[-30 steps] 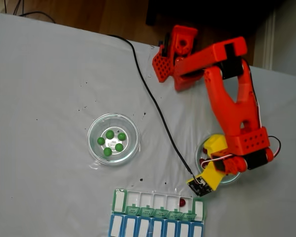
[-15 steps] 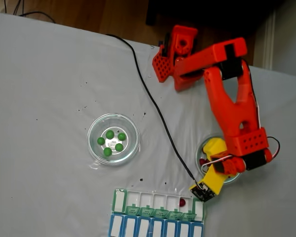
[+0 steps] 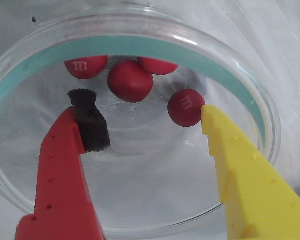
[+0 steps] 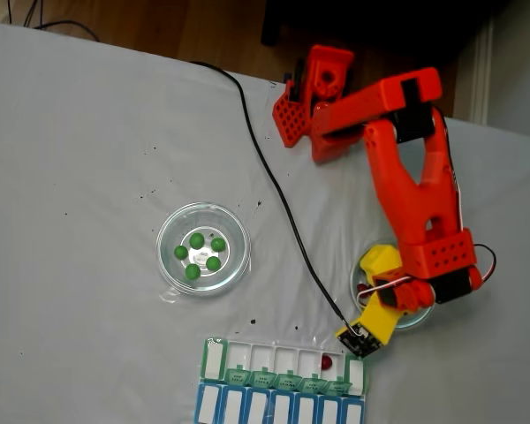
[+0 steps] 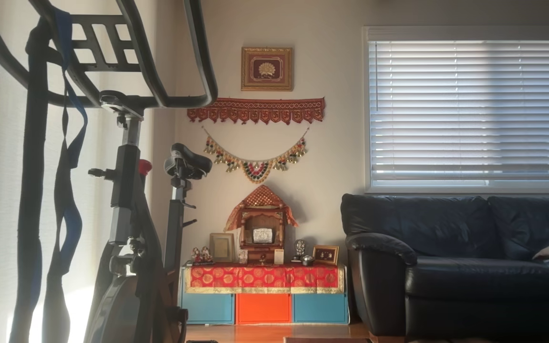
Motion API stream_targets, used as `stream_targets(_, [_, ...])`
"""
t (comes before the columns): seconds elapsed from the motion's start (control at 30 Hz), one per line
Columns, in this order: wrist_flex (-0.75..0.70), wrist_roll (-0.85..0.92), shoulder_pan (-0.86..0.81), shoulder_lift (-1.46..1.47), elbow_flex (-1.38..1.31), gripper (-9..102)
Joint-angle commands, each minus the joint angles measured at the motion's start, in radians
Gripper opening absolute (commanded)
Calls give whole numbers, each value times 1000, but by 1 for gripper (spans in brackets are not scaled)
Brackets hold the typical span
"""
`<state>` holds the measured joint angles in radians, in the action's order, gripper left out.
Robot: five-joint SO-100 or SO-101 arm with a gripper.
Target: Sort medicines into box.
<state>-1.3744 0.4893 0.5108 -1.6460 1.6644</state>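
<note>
Hovering inside a round clear glass dish (image 3: 250, 107), spread wide and gripping nothing: two-finger plastic end effector (image 3: 142, 122), one finger matte red with a black foam pad (image 3: 90, 122) at its tip, the other smooth yellow, its tip just beside one ball. Four glossy red round balls (image 3: 186, 107) on the dish floor in the wrist view, two stamped with a small letter, three clustered at the far wall. Seen from above in the fixed view: same end effector (image 4: 375, 296) over that dish (image 4: 358, 269) on the pale grey tabletop (image 4: 88, 159), orange arm (image 4: 415, 194) reaching down to it. Well apart to the left, a second round clear glass dish (image 4: 163, 247) with five green balls (image 4: 197, 240). Near the lower edge, long green-and-white plastic pill organizer row (image 4: 214, 358), lids folded open, one red ball (image 4: 326, 361) lying in a compartment toward its right end. Touching below, a blue-and-white row (image 4: 247, 408).
</note>
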Motion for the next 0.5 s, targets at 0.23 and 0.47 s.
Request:
stream_targets(0.23, [-5, -31, 17, -55, 0, 33])
stream_targets(0.47, [43, -41, 29, -51, 31, 30])
